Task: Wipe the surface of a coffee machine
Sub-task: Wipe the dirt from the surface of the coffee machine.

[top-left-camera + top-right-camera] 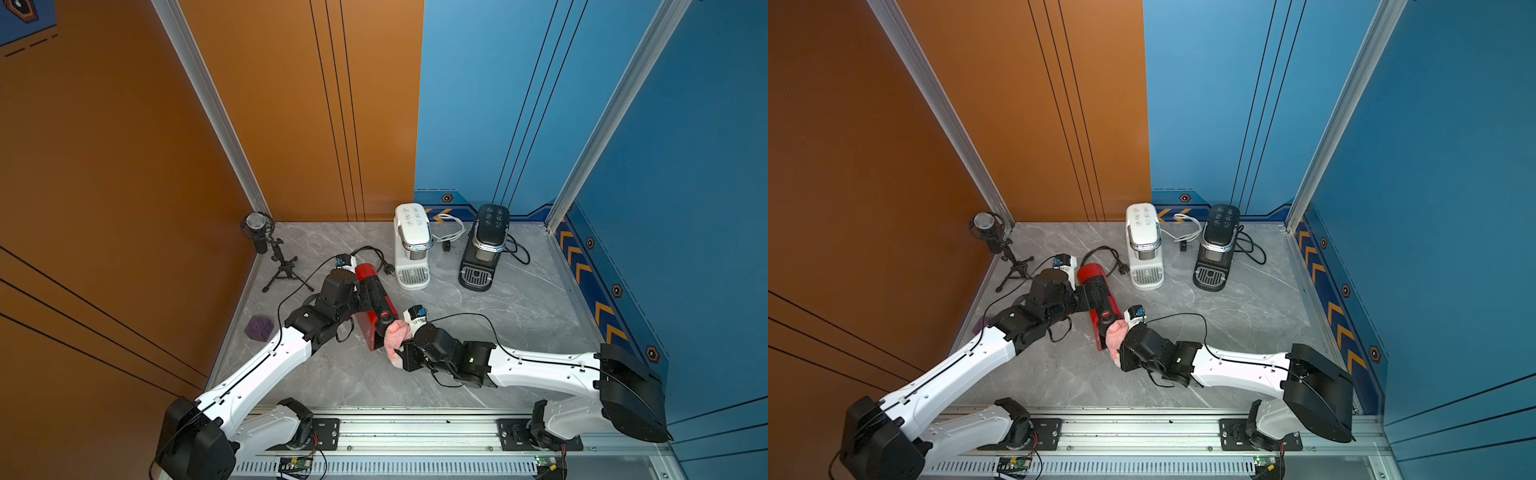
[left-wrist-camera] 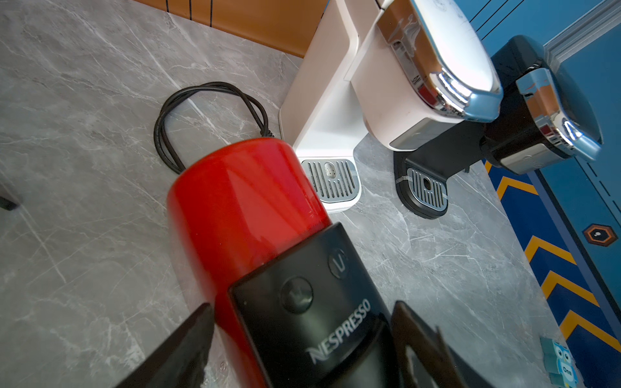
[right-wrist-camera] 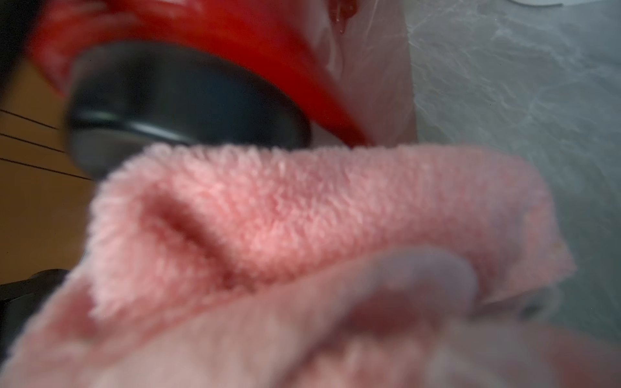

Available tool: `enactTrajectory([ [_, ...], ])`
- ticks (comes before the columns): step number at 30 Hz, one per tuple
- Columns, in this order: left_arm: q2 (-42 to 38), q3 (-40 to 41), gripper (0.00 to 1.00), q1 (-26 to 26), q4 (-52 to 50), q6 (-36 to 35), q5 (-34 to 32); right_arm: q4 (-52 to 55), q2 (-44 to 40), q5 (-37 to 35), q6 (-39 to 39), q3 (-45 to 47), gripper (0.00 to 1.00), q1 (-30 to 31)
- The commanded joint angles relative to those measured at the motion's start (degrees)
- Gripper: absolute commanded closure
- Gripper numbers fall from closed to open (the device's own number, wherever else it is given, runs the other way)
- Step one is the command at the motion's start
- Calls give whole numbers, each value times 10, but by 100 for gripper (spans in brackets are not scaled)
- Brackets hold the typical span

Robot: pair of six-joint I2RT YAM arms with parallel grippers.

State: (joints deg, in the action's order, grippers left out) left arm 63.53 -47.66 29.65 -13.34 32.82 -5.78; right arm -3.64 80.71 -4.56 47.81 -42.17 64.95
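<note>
In the right wrist view the pink cloth (image 3: 302,218) fills the lower half of the frame, out of focus. It hides your right gripper's fingertips completely. Above it you can just make out a blurred dark round part (image 3: 181,100) of the red coffee machine (image 3: 208,27), and the cloth touches it.

In both top views the right gripper (image 1: 401,353) sits just below centre, closed on the cloth, which presses against the machine's near end.

The left gripper (image 2: 304,310) is clamped across the machine's black top. Its fingers (image 2: 188,342) are cut off by the lower edge of the frame.

In a top view the left arm covers most of the purple cube (image 1: 984,322).

Behind the red machine lies a looped black cable (image 2: 208,114).

Further up stand the white coffee machine (image 1: 411,245) and the black coffee machine (image 1: 484,249), side by side, with the microphone (image 1: 258,226) in the left corner.
</note>
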Motion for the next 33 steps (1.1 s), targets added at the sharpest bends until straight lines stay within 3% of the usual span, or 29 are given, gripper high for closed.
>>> enactTrajectory([
  [1,12,34,18,-13,-138,-14,-23,-91,-19,4,68,41,100,-4],
  [5,19,32,18,-13,-136,-13,-22,-166,31,28,61,32,100,-7],
  [7,20,30,18,-13,-137,-11,-21,-261,70,31,77,40,100,-13],
  [13,14,26,18,-14,-137,-10,-19,-413,153,-14,89,42,100,-14],
  [19,10,37,18,-14,-134,-12,-19,-464,214,-44,61,26,100,-24],
  [25,1,51,18,-16,-128,-10,-31,-413,238,-165,30,-12,100,3],
  [30,-2,55,19,-15,-124,4,-34,-471,278,-179,71,-20,100,-2],
  [33,-2,69,20,-15,-120,9,-49,-562,296,-151,127,2,100,-16],
])
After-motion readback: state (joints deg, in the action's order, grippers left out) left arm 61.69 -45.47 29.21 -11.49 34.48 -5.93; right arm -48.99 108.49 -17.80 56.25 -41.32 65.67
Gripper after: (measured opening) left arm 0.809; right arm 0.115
